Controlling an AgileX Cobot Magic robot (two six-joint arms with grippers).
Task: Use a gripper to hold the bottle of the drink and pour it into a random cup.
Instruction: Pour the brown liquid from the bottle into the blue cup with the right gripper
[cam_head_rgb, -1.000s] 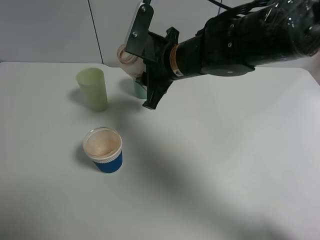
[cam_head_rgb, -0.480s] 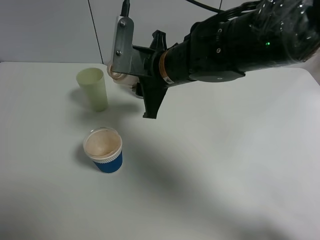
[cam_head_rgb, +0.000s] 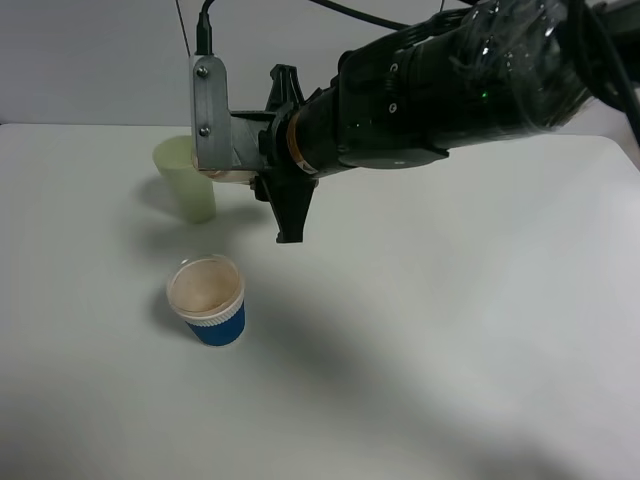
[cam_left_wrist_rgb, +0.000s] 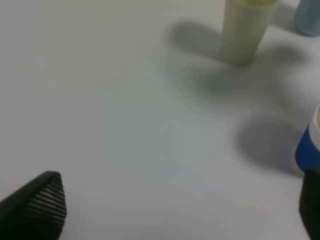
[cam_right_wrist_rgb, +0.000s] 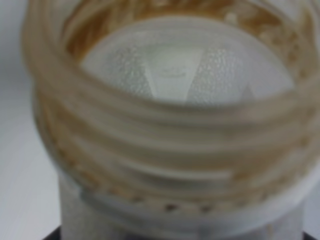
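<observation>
Bottle (cam_right_wrist_rgb: 165, 150): translucent plastic, ridged threaded neck, brown-stained. Cup (cam_head_rgb: 214, 325): paper, blue wall, ribbed white upper band. Counter (cam_head_rgb: 450, 330): smooth, matt white.

White table (cam_head_rgb: 450, 300), blue cup (cam_head_rgb: 210, 305), green cup (cam_head_rgb: 186, 180)

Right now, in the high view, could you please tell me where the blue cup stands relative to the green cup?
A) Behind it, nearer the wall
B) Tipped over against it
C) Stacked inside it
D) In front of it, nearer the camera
D: the blue cup stands upright nearer the camera, with bare table between it and the green cup farther back.
</observation>
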